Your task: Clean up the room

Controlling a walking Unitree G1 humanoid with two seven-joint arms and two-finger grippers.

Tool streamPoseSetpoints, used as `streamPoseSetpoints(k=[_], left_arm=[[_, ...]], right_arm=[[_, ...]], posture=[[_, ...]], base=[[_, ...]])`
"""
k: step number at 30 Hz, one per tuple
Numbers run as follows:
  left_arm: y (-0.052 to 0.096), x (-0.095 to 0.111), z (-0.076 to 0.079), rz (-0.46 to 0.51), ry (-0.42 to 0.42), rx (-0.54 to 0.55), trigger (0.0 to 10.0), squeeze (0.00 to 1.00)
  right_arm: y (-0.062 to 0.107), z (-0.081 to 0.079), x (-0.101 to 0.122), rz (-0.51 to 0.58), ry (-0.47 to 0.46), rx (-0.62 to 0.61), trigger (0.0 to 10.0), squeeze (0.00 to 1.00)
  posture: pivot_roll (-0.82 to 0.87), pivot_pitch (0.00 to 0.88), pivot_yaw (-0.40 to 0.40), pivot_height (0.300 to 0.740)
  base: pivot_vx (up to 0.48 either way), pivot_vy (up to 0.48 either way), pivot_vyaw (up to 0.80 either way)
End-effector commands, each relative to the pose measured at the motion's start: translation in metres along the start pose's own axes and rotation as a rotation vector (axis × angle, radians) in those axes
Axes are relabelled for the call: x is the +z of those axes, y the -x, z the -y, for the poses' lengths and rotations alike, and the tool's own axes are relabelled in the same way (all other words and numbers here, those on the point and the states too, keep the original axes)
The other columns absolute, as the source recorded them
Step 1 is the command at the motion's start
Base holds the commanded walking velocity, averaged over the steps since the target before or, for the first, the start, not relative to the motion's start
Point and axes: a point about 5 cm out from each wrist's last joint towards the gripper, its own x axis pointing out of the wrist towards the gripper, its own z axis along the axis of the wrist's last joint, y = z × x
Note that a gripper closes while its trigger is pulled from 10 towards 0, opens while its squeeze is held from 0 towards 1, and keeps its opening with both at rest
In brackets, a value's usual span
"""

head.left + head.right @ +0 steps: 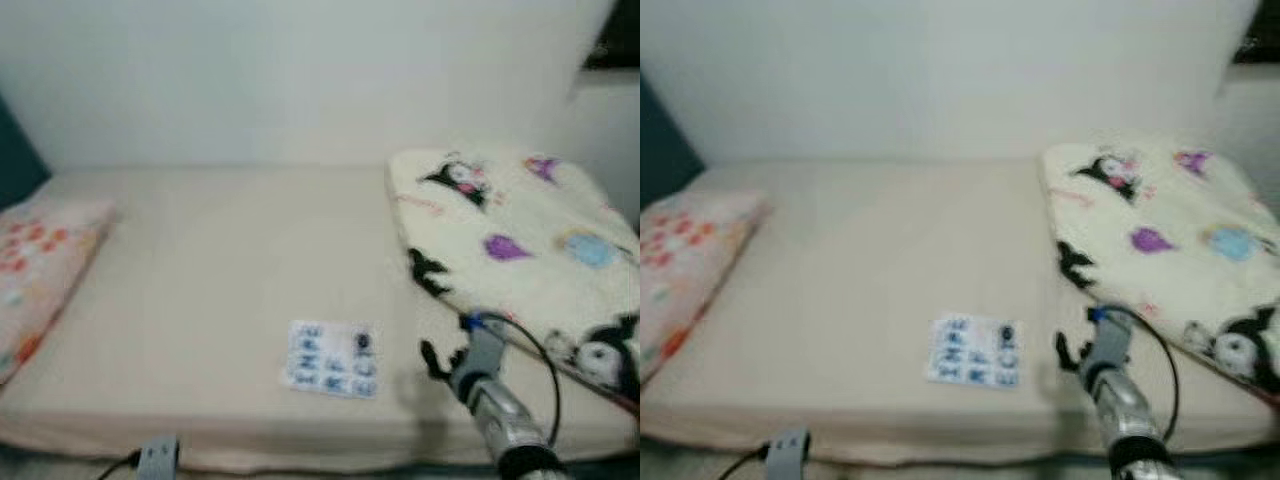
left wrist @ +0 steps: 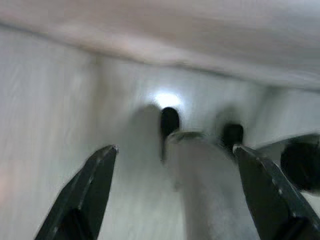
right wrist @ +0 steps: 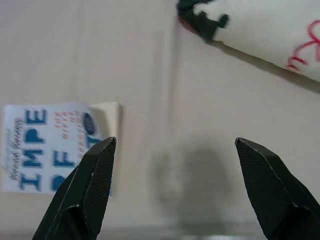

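Note:
A cream bed fills the scene before me. A folded cream blanket printed with black cartoon figures lies on its right part. A floral pillow rests at the left end. My right gripper hovers over the bed's front right, just left of the blanket's near edge, and it is open with bare mattress between its fingertips. My left gripper is open, low beside the bed's front edge, with a pale surface and a silvery part ahead of it.
A white card with blue letters lies on the mattress near the front edge, left of my right gripper. A pale wall runs behind the bed. A dark panel stands at the far left.

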Motion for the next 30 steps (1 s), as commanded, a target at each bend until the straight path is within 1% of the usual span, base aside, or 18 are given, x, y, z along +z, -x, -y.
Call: streamPoseSetpoints(k=[1,3,7,8,9,11,12,14,15,16,19,20,21,22,23,25,27,30], left_arm=[[0.002,-0.005,-0.006,-0.013,0.024,0.022,10.0,0.00],[0.002,-0.004,-0.007,-0.010,0.037,0.023,10.0,0.00],[0.002,-0.004,-0.009,-0.010,0.022,0.052,10.0,0.00],[0.002,-0.002,-0.010,-0.004,0.011,0.066,10.0,0.00],[0.002,-0.002,-0.010,-0.004,0.011,0.066,10.0,0.00],[0.001,0.010,-0.014,0.048,0.033,0.098,10.0,0.00],[0.001,0.010,-0.014,0.048,0.033,0.098,10.0,0.00],[0.000,0.029,-0.018,0.125,0.069,0.133,10.0,0.00],[0.000,0.029,-0.018,0.125,0.069,0.133,10.0,0.00],[0.000,0.049,-0.023,0.206,0.110,0.158,10.0,0.00],[0.000,0.054,-0.024,0.228,0.121,0.163,10.0,0.00],[0.001,0.066,-0.026,0.266,0.130,0.170,10.0,0.00],[0.001,0.066,-0.026,0.266,0.130,0.170,10.0,0.00],[0.001,0.077,-0.028,0.304,0.136,0.177,10.0,0.00],[0.001,0.077,-0.028,0.304,0.136,0.177,10.0,0.00],[0.002,0.098,-0.028,0.369,0.146,0.173,10.0,0.00],[0.003,0.110,-0.024,0.415,0.160,0.143,10.0,0.00],[0.002,0.114,-0.021,0.431,0.164,0.128,10.0,0.00]], right_arm=[[0.000,-0.006,-0.008,-0.039,-0.001,0.033,10.0,0.00],[0.000,-0.007,-0.009,-0.039,-0.006,0.039,10.0,0.00],[0.000,-0.019,-0.011,-0.056,-0.029,0.134,10.0,0.00],[0.000,-0.027,-0.010,-0.052,-0.040,0.198,10.0,0.00],[0.000,-0.027,-0.010,-0.052,-0.040,0.198,10.0,0.00],[0.001,-0.041,-0.009,-0.046,-0.038,0.314,10.0,0.00],[0.001,-0.041,-0.009,-0.046,-0.038,0.314,10.0,0.00],[0.004,-0.051,-0.011,-0.056,-0.021,0.400,10.0,0.00],[0.004,-0.051,-0.011,-0.056,-0.021,0.400,10.0,0.00],[0.006,-0.058,-0.014,-0.076,0.001,0.466,10.0,0.00],[0.007,-0.060,-0.015,-0.082,0.008,0.482,10.0,0.00],[0.008,-0.063,-0.017,-0.099,0.021,0.509,10.0,0.00],[0.008,-0.063,-0.017,-0.099,0.021,0.509,10.0,0.00],[0.009,-0.066,-0.020,-0.115,0.032,0.523,10.0,0.00],[0.009,-0.066,-0.020,-0.115,0.032,0.523,10.0,0.00],[0.009,-0.066,-0.022,-0.130,0.035,0.507,10.0,0.00],[0.007,-0.064,-0.020,-0.115,0.018,0.475,10.0,0.00],[0.007,-0.064,-0.018,-0.105,0.012,0.470,10.0,0.00]], posture=[[-0.14,0.089,0.071,0.738],[-0.14,0.089,0.071,0.738],[-0.14,0.088,0.071,0.733],[-0.14,0.089,0.071,0.728],[-0.14,0.089,0.071,0.728],[-0.14,0.088,0.068,0.718],[-0.14,0.088,0.068,0.718],[-0.14,0.089,0.062,0.708],[-0.14,0.089,0.062,0.708],[-0.14,0.089,0.061,0.698],[-0.14,0.089,0.061,0.693],[-0.14,0.089,0.062,0.688],[-0.14,0.089,0.062,0.688],[-0.14,0.090,0.064,0.683],[-0.14,0.090,0.064,0.683],[-0.14,0.090,0.064,0.673],[-0.14,0.089,0.069,0.663],[-0.14,0.089,0.070,0.658]], base=[[0.000,-0.251,0.00],[0.000,-0.251,0.00],[0.000,0.000,0.00],[0.000,0.000,0.00],[0.000,0.000,0.00],[0.000,0.000,0.00],[0.000,0.000,0.00],[0.000,0.000,0.00],[0.000,0.000,0.00],[0.000,0.000,0.00],[0.000,0.000,0.00],[0.000,0.000,0.00],[0.000,0.000,0.00],[0.000,0.000,0.00],[0.000,0.000,0.00],[0.000,0.000,0.00],[0.000,0.000,0.00],[0.000,0.000,0.00]])
